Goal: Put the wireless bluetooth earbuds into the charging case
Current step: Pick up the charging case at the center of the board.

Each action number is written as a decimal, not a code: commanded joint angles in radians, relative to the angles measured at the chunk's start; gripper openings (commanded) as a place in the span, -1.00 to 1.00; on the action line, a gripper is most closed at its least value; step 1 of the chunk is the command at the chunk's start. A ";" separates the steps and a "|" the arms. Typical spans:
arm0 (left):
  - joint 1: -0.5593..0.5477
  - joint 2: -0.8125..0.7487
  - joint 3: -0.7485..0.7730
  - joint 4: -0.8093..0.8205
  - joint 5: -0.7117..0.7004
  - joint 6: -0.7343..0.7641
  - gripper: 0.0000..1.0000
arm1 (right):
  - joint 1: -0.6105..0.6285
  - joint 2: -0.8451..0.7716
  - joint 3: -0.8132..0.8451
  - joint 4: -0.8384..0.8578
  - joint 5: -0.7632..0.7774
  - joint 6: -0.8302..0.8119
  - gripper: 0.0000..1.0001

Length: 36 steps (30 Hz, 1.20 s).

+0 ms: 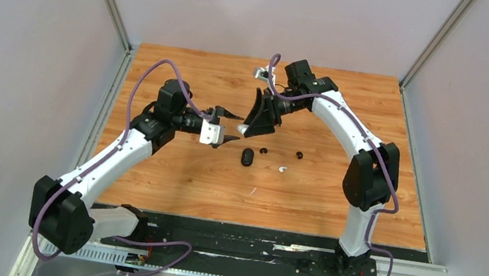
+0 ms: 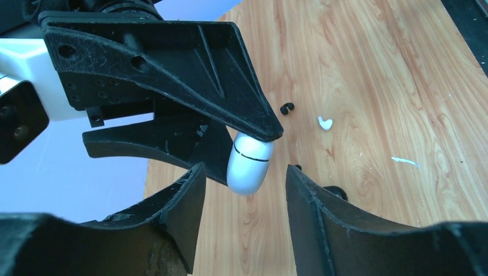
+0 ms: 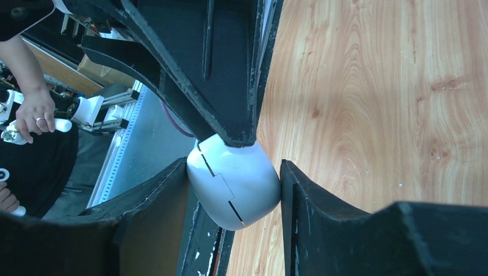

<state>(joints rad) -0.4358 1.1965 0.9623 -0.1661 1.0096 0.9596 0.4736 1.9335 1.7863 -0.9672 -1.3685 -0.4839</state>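
Meeting mid-table (image 1: 171,185), wood bare on all sides, side walls (image 1: 21,80) well off | right arm arched in from far right, right gripper (image 3: 235,172) clamped on white charging case (image 3: 233,190), held aloft | left gripper (image 1: 230,126) spread wide, empty, just beside it | two black earbuds (image 1: 263,150) (image 1: 299,155) and one white earbud (image 1: 282,169) lie near black case (image 1: 247,157).

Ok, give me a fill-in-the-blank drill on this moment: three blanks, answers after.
1. The right pincer is shut on the ____ charging case.
2. That case's lid is ____, with only a thin seam showing.
3. The left pincer is ____, its fingers on either side of the case without touching it.
Missing words: white; closed; open.
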 commanded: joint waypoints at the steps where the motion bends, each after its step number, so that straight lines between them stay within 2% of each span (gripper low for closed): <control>1: -0.030 -0.016 0.022 0.007 -0.010 0.009 0.11 | 0.014 -0.061 0.006 0.002 -0.019 -0.022 -0.88; 8: -0.064 0.029 0.056 -0.039 -0.031 0.035 -0.25 | 0.019 -0.075 -0.006 0.003 -0.011 -0.024 -0.88; 10: -0.071 0.039 0.062 -0.041 -0.037 0.034 -0.44 | 0.019 -0.078 -0.008 0.004 -0.004 -0.023 -0.86; 12: -0.078 0.050 0.071 -0.044 -0.054 0.032 -0.79 | 0.019 -0.082 -0.008 0.004 0.005 -0.024 -0.83; 14: -0.079 0.060 0.074 -0.043 -0.071 0.023 -0.95 | 0.018 -0.087 -0.006 0.006 0.020 -0.023 -0.69; 15: -0.079 0.063 0.073 -0.039 -0.077 0.014 -1.00 | 0.017 -0.091 -0.002 0.007 0.036 -0.023 -0.53; 17: -0.080 0.065 0.074 -0.019 -0.091 -0.033 -1.00 | 0.013 -0.104 0.013 0.009 0.085 -0.026 -0.24; 20: -0.080 0.064 0.090 0.033 -0.111 -0.187 -1.00 | -0.011 -0.133 0.048 0.009 0.154 -0.056 -0.07; 23: -0.075 0.074 0.117 0.048 -0.109 -0.327 -1.00 | -0.022 -0.191 0.054 0.010 0.199 -0.128 0.00; 27: -0.054 0.089 0.138 0.094 -0.039 -0.542 -1.00 | 0.004 -0.252 -0.004 0.022 0.252 -0.236 0.06; 31: -0.041 0.101 0.141 0.121 -0.001 -0.638 -1.00 | 0.054 -0.290 -0.067 0.035 0.338 -0.343 0.19; 36: -0.028 0.091 0.136 0.129 0.016 -0.682 -1.00 | 0.086 -0.300 -0.098 0.046 0.410 -0.363 0.17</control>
<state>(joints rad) -0.4728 1.2995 1.0645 -0.0902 0.9794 0.3874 0.5419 1.6352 1.7149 -0.9508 -1.0393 -0.7727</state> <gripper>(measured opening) 0.089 0.593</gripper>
